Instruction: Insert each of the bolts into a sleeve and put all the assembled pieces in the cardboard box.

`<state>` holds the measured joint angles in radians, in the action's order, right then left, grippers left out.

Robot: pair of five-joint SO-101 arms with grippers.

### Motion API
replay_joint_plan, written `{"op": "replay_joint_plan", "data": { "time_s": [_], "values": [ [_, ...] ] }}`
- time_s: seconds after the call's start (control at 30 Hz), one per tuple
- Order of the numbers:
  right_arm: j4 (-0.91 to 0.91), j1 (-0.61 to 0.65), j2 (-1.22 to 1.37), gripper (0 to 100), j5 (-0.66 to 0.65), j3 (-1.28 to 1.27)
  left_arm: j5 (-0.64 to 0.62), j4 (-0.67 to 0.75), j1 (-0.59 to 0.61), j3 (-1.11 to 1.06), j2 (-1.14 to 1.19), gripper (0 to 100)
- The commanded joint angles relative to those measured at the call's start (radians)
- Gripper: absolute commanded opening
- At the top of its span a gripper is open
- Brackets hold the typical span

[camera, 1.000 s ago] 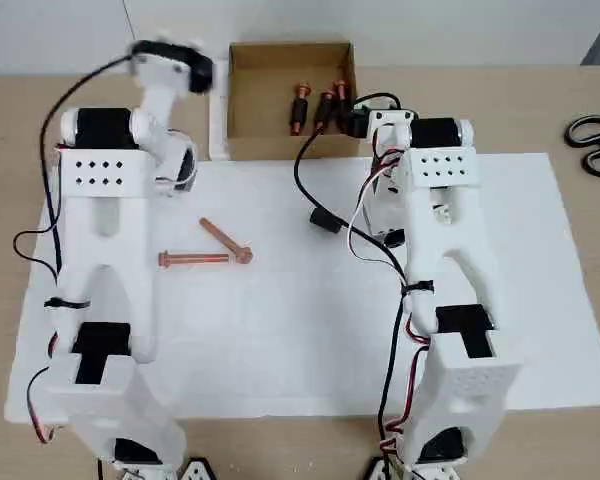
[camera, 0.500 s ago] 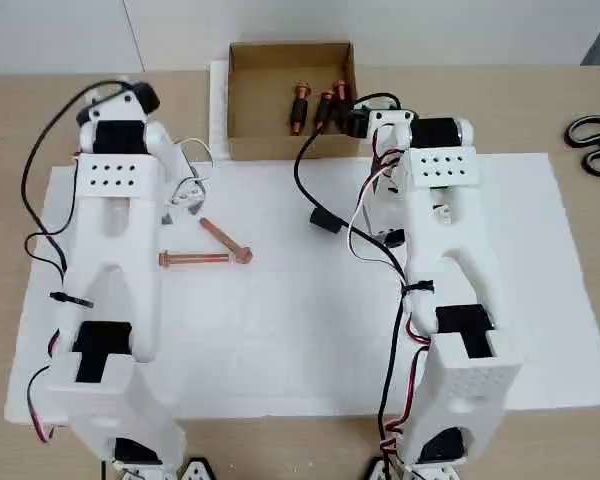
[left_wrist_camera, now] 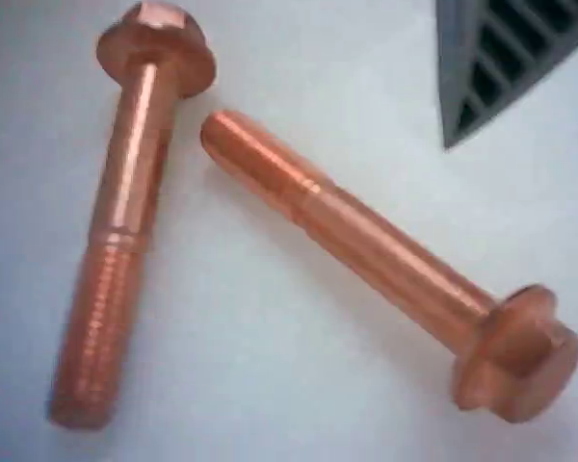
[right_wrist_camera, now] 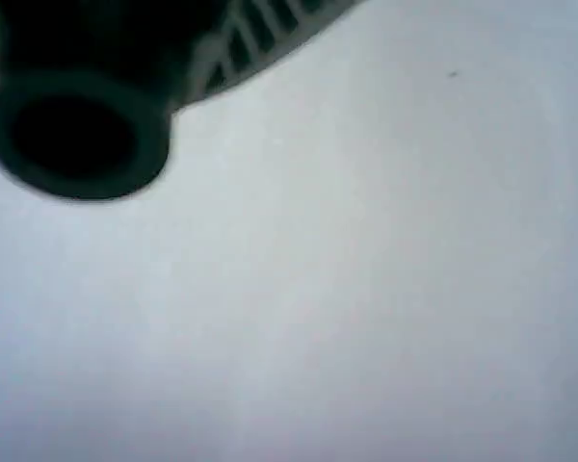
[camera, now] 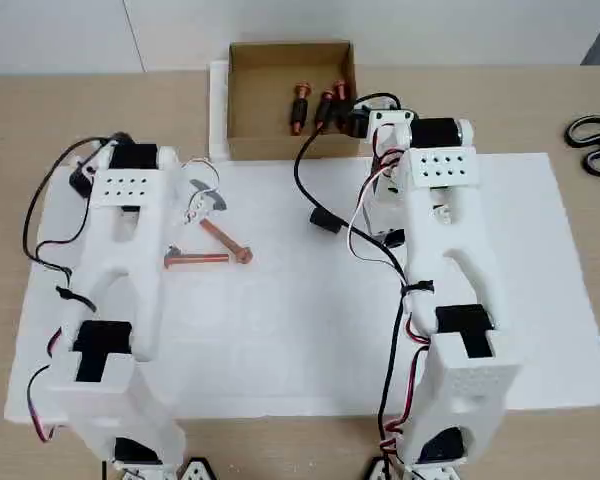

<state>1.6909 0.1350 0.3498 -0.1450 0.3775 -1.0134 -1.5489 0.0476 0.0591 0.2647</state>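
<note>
left gripper (camera: 202, 192): jaws apart, low over two copper bolts (left_wrist_camera: 366, 250) on the white sheet (camera: 280, 330), left side; we judge it is placed to pick one | right gripper (camera: 335, 222): we see it clamped on a black sleeve (right_wrist_camera: 75, 135), mouth kept free for a bolt | cardboard box (camera: 242, 100), far: three assembled pieces (camera: 300, 105) inside

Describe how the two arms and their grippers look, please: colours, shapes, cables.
The left arm and the right arm are white plastic shells with black motors at the joints, each with a block pierced by small round holes. Black, red and white cables run beside them. The left gripper has a grey ribbed finger.
</note>
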Motion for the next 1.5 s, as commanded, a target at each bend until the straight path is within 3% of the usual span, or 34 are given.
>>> {"op": "replay_joint_plan", "data": {
  "time_s": [0.0,0.27,0.7,0.87,1.17,1.47],
  "values": [
    [0.013,-0.001,-0.071,0.4,-0.003,0.0,-0.035,0.063,0.005,-0.053,-0.006,35],
    [0.013,-0.001,-0.071,0.4,-0.003,0.0,-0.064,0.121,0.1,-0.127,-0.006,35],
    [0.013,0.001,-0.071,0.4,-0.003,0.0,-0.064,0.129,0.092,-0.173,-0.006,35],
    [0.013,0.001,-0.071,0.4,-0.003,0.0,-0.064,0.267,0.092,-0.275,-0.006,34],
    [0.013,0.001,-0.071,0.4,-0.003,0.0,-0.058,0.328,0.092,-0.318,-0.015,16],
    [0.013,0.001,-0.071,0.4,-0.003,0.0,-0.058,0.328,0.092,-0.317,-0.017,9]
  ]
}}
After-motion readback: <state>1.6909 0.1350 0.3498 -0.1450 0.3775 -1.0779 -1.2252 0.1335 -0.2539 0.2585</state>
